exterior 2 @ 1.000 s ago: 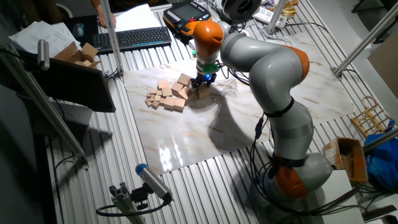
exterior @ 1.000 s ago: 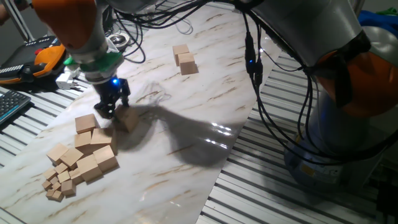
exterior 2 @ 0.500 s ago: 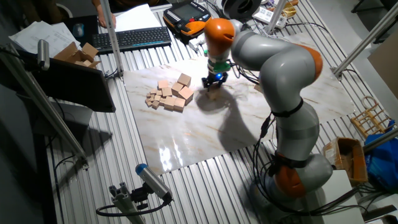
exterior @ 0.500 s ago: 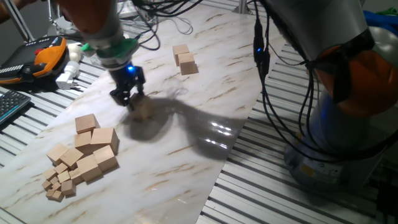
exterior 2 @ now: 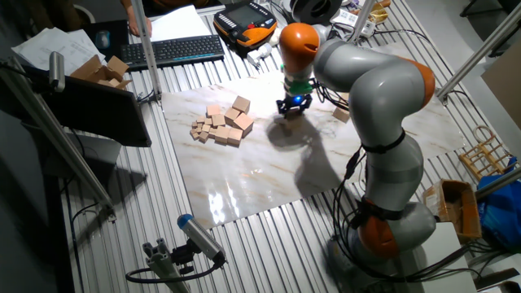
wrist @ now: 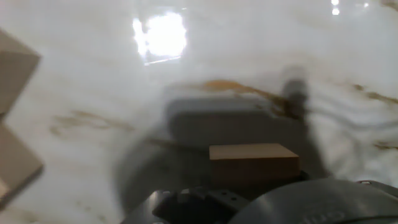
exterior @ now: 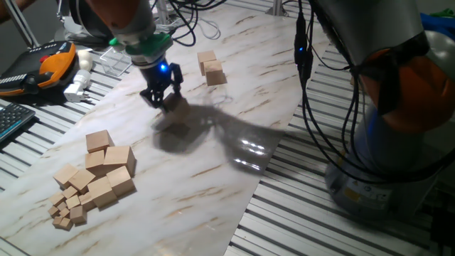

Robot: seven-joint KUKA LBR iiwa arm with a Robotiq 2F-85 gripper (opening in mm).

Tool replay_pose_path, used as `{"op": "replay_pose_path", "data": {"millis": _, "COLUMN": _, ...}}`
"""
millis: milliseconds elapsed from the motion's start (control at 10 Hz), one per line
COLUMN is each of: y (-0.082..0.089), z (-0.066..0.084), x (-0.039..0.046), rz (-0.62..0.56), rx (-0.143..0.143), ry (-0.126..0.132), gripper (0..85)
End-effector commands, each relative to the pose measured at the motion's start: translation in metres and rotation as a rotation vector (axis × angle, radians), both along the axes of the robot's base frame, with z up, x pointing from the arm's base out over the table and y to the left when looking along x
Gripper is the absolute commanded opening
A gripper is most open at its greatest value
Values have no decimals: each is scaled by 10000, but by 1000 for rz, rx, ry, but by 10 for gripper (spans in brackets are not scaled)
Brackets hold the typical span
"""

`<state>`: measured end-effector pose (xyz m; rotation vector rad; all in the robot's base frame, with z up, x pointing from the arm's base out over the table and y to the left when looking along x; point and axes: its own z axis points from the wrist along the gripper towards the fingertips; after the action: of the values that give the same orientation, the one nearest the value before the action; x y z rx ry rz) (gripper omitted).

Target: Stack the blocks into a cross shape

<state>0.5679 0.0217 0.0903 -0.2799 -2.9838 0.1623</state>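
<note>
gripper (exterior: 165, 99) is clamped on one block (exterior: 175, 108), lifted off the desk (exterior: 213, 142); the started stack (exterior: 211, 67) lies just ahead of it, farther from the loose pile (exterior: 99, 174).

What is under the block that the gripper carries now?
Under the carried block in the gripper lies only the bare marble tabletop, darkened by the arm's shadow. No other block is beneath it. The hand view is blurred, so fine detail there is unclear.

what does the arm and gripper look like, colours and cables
The arm is smooth silver-grey with orange joint bands. A green ring sits above the small black two-finger gripper, which shows a blue light. Black cables hang loose along the arm.
</note>
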Motion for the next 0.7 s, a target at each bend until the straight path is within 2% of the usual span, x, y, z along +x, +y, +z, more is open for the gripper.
{"op": "replay_pose_path", "data": {"millis": 0, "y": -306, "z": -3, "x": 5, "rz": -37, "rx": -18, "ry": 1, "gripper": 0}}
{"op": "replay_pose_path", "data": {"millis": 100, "y": -366, "z": -6, "x": 8, "rz": -99, "rx": -34, "ry": 7, "gripper": 0}}
{"op": "replay_pose_path", "data": {"millis": 200, "y": -395, "z": -10, "x": 8, "rz": -149, "rx": -19, "ry": 23, "gripper": 0}}
{"op": "replay_pose_path", "data": {"millis": 600, "y": -382, "z": 22, "x": -7, "rz": -171, "rx": -16, "ry": 19, "gripper": 0}}
